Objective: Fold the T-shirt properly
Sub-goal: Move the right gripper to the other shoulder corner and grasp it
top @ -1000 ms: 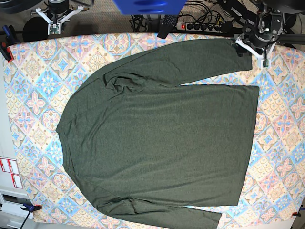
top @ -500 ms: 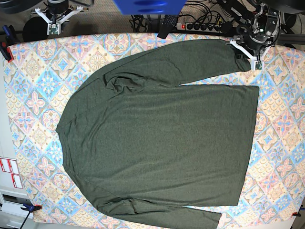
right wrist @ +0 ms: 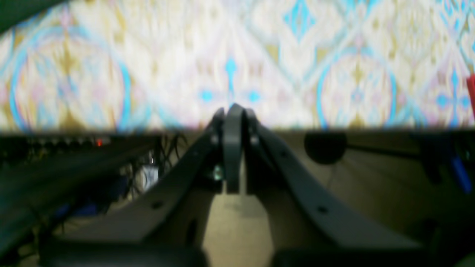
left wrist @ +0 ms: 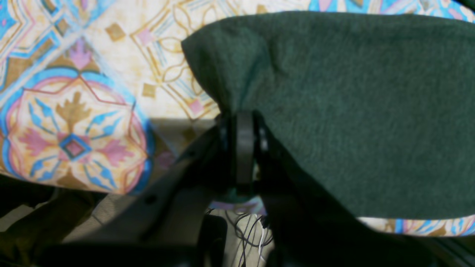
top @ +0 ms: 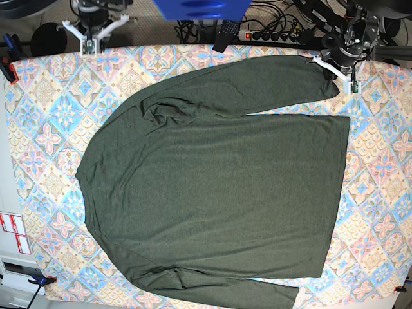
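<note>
The T-shirt [top: 212,187] is a dark olive-green long-sleeved knit lying flat across the patterned table, with its neck to the left of the base view. One sleeve runs along the far edge toward the upper right. My left gripper [top: 329,67] sits at that sleeve's end. In the left wrist view the left gripper [left wrist: 241,120] is shut on the cuff [left wrist: 222,66], which is bunched at the fingertips. My right gripper [top: 90,40] hovers at the table's far left edge. In its wrist view the right gripper [right wrist: 233,111] is shut and holds nothing.
A tablecloth [top: 38,129] with blue, pink and gold tiles covers the table. Beyond the far edge lie a power strip [top: 270,35] and cables, with a blue object [top: 199,8] beside them. Red-and-white labels lie at the left edge. The shirt's other sleeve runs along the near edge.
My left gripper has closed from open onto the sleeve cuff. My right arm has shifted toward my left arm and nearer the table's far edge, still shut.
</note>
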{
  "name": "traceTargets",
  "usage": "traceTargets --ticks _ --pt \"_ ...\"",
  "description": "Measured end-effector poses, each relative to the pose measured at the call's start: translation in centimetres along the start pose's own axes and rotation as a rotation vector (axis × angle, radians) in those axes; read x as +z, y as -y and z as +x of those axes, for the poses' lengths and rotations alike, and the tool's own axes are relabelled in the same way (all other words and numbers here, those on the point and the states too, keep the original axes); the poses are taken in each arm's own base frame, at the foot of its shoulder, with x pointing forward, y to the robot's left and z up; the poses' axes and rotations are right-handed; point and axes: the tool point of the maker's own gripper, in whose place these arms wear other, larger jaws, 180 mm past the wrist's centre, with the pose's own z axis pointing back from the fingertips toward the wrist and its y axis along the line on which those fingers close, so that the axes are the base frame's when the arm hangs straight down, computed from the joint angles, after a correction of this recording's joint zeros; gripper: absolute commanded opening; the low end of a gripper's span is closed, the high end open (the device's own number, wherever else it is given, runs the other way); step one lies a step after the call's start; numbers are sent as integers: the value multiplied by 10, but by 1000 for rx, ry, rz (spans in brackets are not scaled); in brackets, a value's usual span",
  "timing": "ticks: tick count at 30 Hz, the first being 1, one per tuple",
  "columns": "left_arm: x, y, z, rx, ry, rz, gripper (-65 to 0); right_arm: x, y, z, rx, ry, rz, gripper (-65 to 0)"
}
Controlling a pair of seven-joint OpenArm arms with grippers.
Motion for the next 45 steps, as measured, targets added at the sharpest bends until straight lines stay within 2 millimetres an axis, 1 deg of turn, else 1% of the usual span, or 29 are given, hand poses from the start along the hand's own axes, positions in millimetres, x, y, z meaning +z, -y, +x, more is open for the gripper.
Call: traceTargets --ticks 3,7,10,12,15,20,23,24,25,27,29,30,33,35,37,39,40,42,44,45 --pt "0 1 1 3 7 -1 -650 -11 -7 12 -4 -8 15 -570" --pt "0 1 1 2 7 -2 -650 -23 -21 30 -9 2 49 -514" --pt "0 1 1 3 11 -2 -650 -33 -24 47 -15 17 54 -484" --pt "0 1 1 3 9 -2 -650 -40 -23 57 -20 9 47 -463" --pt "0 1 1 3 9 -2 -650 -51 -19 78 -29 22 35 -443" --pt "0 1 1 3 9 -2 -650 -67 -15 136 -51 112 25 -436" --pt "0 1 1 4 8 -2 -650 -72 -13 153 -59 130 21 -436" --pt "0 1 1 5 9 -3 -650 -75 -13 156 -60 134 22 -436" --pt "0 1 1 5 9 -3 -650 -80 -13 153 -61 120 20 -436" --pt "0 1 1 5 10 -3 -650 -91 -8 142 -72 72 12 -436" --pt "0 1 1 5 10 -3 -650 -100 1 135 -92 43 -11 -436" --pt "0 1 1 5 10 -3 -650 -104 4 134 -119 37 -10 -436" --pt "0 1 1 5 10 -3 -650 -115 3 136 -253 34 49 -436" --pt "0 1 1 5 9 -3 -650 -122 3 131 -335 13 85 -436" --pt "0 1 1 4 9 -3 -650 -128 12 126 -373 -11 89 -436" --pt "0 1 1 2 6 -5 -650 -135 29 127 -389 -12 72 -436" --pt "0 1 1 1 6 -5 -650 -138 34 130 -407 -6 72 -436" --pt "0 0 1 2 7 -2 -650 -143 38 130 -423 -10 74 -436" --pt "0 -1 2 -2 7 0 -650 -147 35 125 -445 -29 91 -435" --pt "1 -2 2 -7 6 -2 -650 -149 29 120 -451 -51 104 -435"
